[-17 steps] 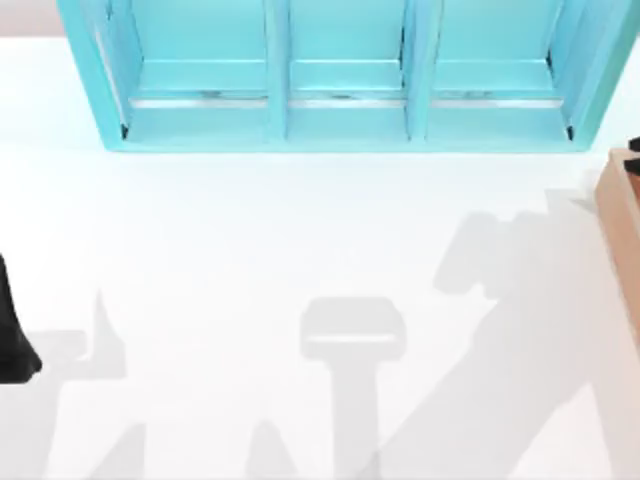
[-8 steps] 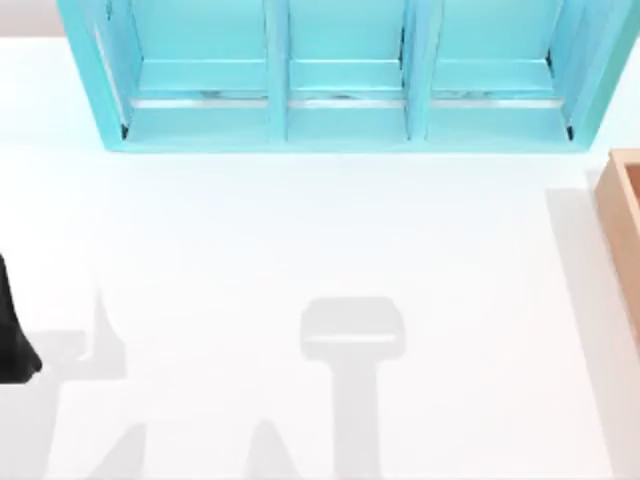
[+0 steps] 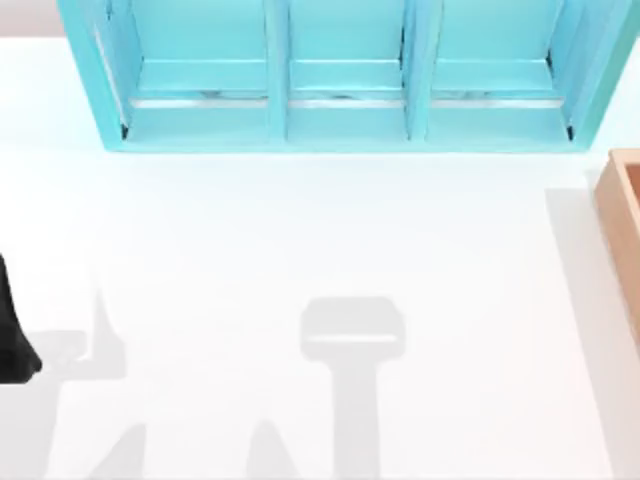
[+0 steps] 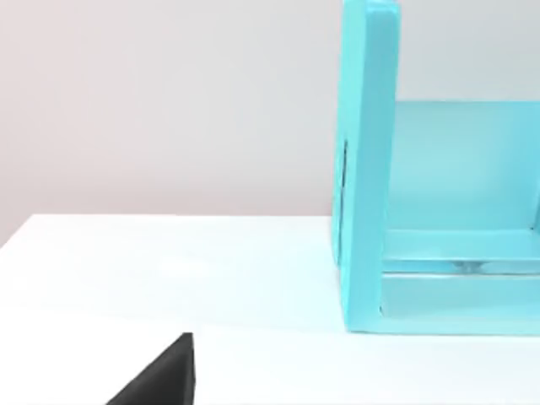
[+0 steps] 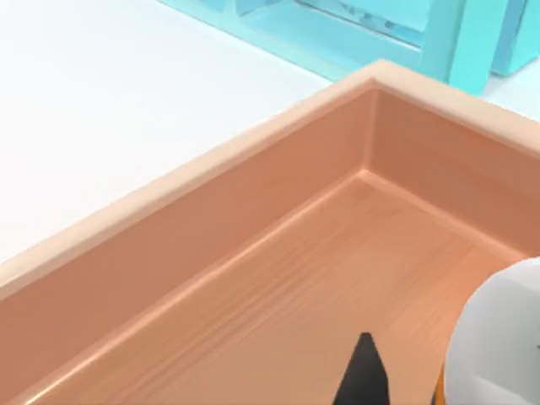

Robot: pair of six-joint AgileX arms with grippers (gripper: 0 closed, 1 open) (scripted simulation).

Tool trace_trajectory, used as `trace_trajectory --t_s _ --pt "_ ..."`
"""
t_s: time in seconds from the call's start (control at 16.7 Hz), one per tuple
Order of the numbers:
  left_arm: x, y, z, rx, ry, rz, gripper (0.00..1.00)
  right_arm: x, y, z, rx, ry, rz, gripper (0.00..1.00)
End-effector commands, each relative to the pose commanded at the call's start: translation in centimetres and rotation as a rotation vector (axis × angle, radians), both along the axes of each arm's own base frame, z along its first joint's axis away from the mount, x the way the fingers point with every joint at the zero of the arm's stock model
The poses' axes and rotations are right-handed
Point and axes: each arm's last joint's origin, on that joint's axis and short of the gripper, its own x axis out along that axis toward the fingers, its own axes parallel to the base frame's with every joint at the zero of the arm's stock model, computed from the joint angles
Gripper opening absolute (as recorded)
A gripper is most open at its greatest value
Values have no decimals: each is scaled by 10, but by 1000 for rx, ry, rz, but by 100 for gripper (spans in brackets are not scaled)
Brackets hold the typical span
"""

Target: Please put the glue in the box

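1. Nearest in the right wrist view, at lower right, a white rounded body with an orange sliver, the glue (image 5: pixel 494 342) I judge, sits inside the box (image 5: pixel 202 245).
2. A dark pointed tip (image 5: pixel 363 375) stands beside it; cap or finger, I cannot tell, nor whether my right gripper is apart or together.
3. My right arm's shadow has left the top view's table, so delivery looks nearly done.
4. My left arm (image 3: pixel 12 345) stays parked at left edge, its grip unreadable.
5. Farthest, the teal shelf (image 3: pixel 340 120).
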Motion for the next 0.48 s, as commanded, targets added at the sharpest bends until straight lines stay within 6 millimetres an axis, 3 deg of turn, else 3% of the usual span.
trace_trajectory --t_s 0.48 --pt "0 0 0 0 0 0 100 12 10 -10 -8 14 8 0"
